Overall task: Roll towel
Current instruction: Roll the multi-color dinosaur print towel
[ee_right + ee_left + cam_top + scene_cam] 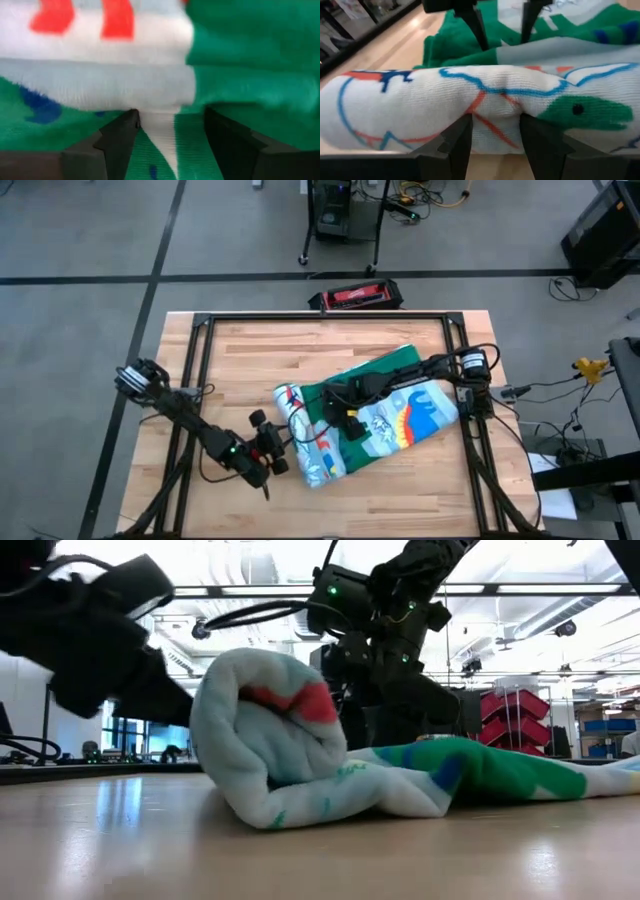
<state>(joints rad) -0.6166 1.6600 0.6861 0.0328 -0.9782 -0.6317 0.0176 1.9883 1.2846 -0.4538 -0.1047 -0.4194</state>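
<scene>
The towel (390, 420) lies on the wooden table, printed with red, green and blue dinosaurs, and a green part is folded over at its far side. Its left end is wound into a thick roll (308, 435) that rests on the table; the low view shows the end of the roll (270, 730). My left gripper (495, 122) is at the roll's left side, still part open. My right gripper (170, 115) stands open over the flat towel just right of the roll, fingers pointing down. The left wrist view shows the right gripper (502, 42) behind the roll. My left gripper's two fingers are still apart at the roll's outer face (495, 107). The fingers come slanting down from the table's near left and reach to the roll's left side. The roll rests on the table. My right gripper: whether its fingertips (484, 44) touch the green cloth, I cannot tell.
Black frame rails (200, 380) run along the table's left, right and far sides. A red and black case (355, 297) lies just beyond the far edge. Bare wood (250, 350) shows far left of the towel.
</scene>
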